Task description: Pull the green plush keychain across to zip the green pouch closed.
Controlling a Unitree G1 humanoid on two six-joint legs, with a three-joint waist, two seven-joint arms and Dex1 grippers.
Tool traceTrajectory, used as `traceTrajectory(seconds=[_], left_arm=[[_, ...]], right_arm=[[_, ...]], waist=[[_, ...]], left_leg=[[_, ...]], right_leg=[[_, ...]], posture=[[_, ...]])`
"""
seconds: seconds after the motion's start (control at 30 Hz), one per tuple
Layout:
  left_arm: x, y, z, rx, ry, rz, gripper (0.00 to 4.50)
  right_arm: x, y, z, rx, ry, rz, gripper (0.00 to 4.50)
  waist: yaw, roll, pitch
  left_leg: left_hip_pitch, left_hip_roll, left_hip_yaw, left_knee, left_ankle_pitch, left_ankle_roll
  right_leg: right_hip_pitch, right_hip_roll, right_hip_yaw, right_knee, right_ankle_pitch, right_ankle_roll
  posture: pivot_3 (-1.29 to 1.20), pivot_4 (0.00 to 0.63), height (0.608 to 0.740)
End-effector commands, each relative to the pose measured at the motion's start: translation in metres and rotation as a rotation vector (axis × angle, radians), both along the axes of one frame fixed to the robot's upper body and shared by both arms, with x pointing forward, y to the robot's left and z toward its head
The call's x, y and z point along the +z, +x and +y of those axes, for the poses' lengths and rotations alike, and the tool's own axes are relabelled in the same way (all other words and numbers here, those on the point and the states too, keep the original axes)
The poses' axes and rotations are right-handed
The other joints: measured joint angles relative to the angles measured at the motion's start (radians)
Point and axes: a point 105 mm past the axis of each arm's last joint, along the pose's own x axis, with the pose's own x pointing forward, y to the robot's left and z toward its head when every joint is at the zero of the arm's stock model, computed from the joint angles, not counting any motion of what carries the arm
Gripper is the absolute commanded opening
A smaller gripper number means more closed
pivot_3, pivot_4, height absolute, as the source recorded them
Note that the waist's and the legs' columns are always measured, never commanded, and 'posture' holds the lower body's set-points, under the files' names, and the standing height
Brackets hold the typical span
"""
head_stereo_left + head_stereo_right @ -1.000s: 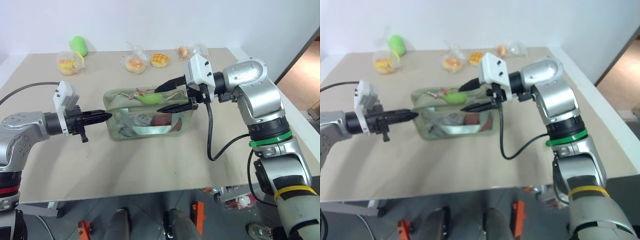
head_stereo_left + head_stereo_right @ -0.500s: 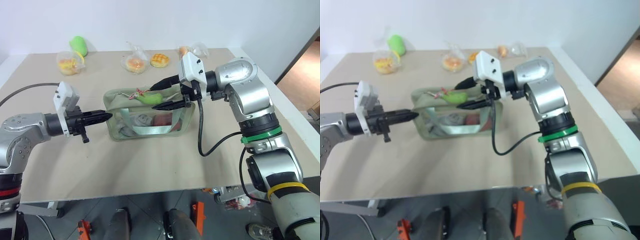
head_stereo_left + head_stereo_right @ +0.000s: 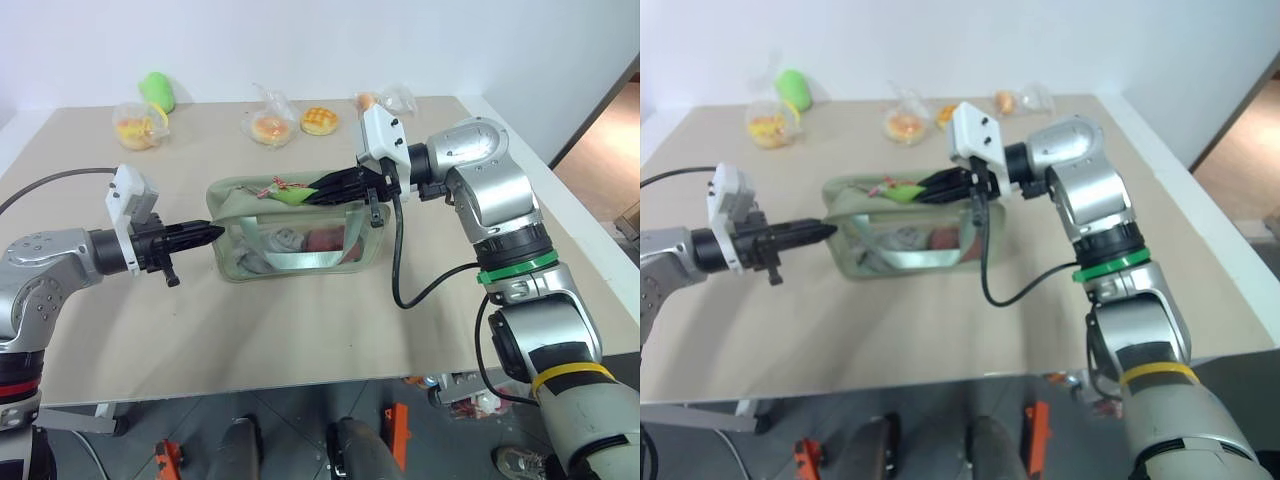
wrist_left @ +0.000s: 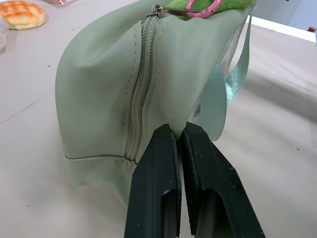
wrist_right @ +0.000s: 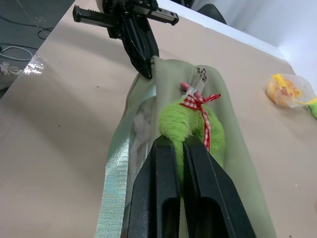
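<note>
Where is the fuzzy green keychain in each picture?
Left eye view: the green plush keychain lies on top of the green pouch.
Right eye view: same spot.
Left wrist view: peeking over the pouch's far top.
Right wrist view: right beyond the right gripper.
Shared landmark: the pouch.

Left tool (image 3: 212, 231) clamped; right tool (image 3: 318, 187) clamped.

The right gripper (image 3: 318, 190) with two black fingers was wide open a moment ago. Now its fingers have snapped together on the small fuzzy bright-green plush keychain (image 3: 290, 197), which lies on top of the boxy sage-green fabric pouch (image 3: 232, 258).
</note>
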Motion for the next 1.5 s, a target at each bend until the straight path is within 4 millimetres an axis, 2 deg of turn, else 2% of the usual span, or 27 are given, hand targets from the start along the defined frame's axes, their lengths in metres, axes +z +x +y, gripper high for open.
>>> traceTrajectory(seconds=[0.03,0.17,0.23,0.33,0.53,0.67,0.8,1.0,1.1,1.27,1.37,1.5], left_arm=[[0.009,-0.004,-0.001,-0.01,-0.008,-0.037,0.0],[0.008,-0.003,-0.002,-0.014,-0.01,-0.033,0.0],[0.007,-0.002,-0.003,-0.016,-0.012,-0.03,0.0],[0.006,-0.001,-0.004,-0.023,-0.014,-0.027,0.0],[0.007,0.001,-0.006,-0.034,-0.015,-0.027,0.0],[0.008,0.002,-0.006,-0.037,-0.014,-0.027,0.0],[0.008,0.001,-0.005,-0.037,-0.011,-0.025,0.0],[0.007,0.0,-0.005,-0.036,-0.009,-0.022,0.0],[0.008,0.0,-0.003,-0.033,-0.006,-0.024,0.0],[0.009,-0.001,-0.003,-0.032,-0.002,-0.024,0.0],[0.009,-0.001,-0.003,-0.03,-0.001,-0.022,0.0],[0.008,-0.001,-0.003,-0.029,-0.001,-0.021,0.0]], right_arm=[[0.044,-0.003,-0.013,-0.014,0.077,-0.065,0.05],[0.069,-0.005,-0.038,-0.052,0.104,-0.091,0.05],[0.075,-0.005,-0.049,-0.079,0.094,-0.113,0.05],[0.074,-0.007,-0.068,-0.113,0.032,-0.152,0.05],[0.074,-0.012,-0.09,-0.157,-0.076,-0.236,0.05],[0.062,-0.006,-0.107,-0.229,-0.255,-0.367,0.05],[0.042,0.01,-0.138,-0.344,-0.531,-0.53,0.05],[0.034,0.021,-0.149,-0.398,-0.591,-0.589,0.05],[0.022,0.028,-0.157,-0.42,-0.652,-0.601,0.05],[0.009,0.029,-0.168,-0.432,-0.719,-0.586,0.05],[0.001,0.028,-0.183,-0.459,-0.792,-0.559,0.05],[-0.022,0.029,-0.175,-0.416,-0.786,-0.528,0.05]], waist=[[0.0,0.0,0.0],[0.005,0.0,0.0],[0.005,0.0,0.0],[0.005,0.0,0.0],[0.006,0.0,0.0],[0.01,0.0,0.0],[0.01,0.0,0.0],[0.01,0.0,0.0],[0.01,0.0,0.0],[0.01,0.0,0.0],[0.011,0.0,0.0],[0.011,0.0,0.0]], left_leg=[[0.0,0.0,0.0,0.0,0.0,0.0],[0.0,0.0,0.0,0.0,0.0,0.0],[0.0,0.0,0.0,-0.001,0.0,0.0],[0.0,0.0,0.0,-0.001,0.0,0.0],[0.0,0.0,0.001,-0.001,0.0,0.0],[0.0,0.0,0.001,-0.001,0.0,0.0],[0.0,-0.001,0.002,-0.001,0.0,0.0],[0.0,0.0,0.003,-0.001,0.0,0.0],[0.0,-0.001,0.003,-0.001,0.0,0.0],[0.0,-0.001,0.003,-0.001,0.0,0.0],[0.0,-0.001,0.003,-0.001,0.0,0.0],[0.0,-0.001,0.003,-0.001,0.0,0.0]], right_leg=[[0.0,0.0,0.0,0.0,0.0,0.0],[0.0,0.0,0.0,-0.001,0.0,0.0],[0.0,-0.001,0.0,-0.001,-0.001,0.0],[0.0,0.0,0.0,-0.001,-0.001,-0.001],[-0.001,0.0,0.0,-0.001,-0.001,-0.001],[-0.001,-0.001,0.0,-0.001,-0.002,-0.001],[-0.001,-0.001,0.001,-0.002,-0.003,-0.004],[-0.001,-0.001,0.001,-0.001,-0.003,-0.004],[-0.001,-0.001,0.002,-0.001,-0.003,-0.004],[-0.001,-0.001,0.002,-0.001,-0.003,-0.004],[-0.001,-0.001,0.002,-0.001,-0.003,-0.003],[-0.001,-0.001,0.002,-0.001,-0.003,-0.004]], posture=[[0.0,0.15,0.74],[0.0,0.15,0.74],[0.0,0.15,0.74],[0.0,0.15,0.74],[0.0,0.15,0.74],[0.0,0.15,0.74],[0.0,0.15,0.74],[0.0,0.15,0.74],[0.0,0.15,0.74],[0.0,0.15,0.74],[0.0,0.15,0.74],[0.0,0.15,0.74]])
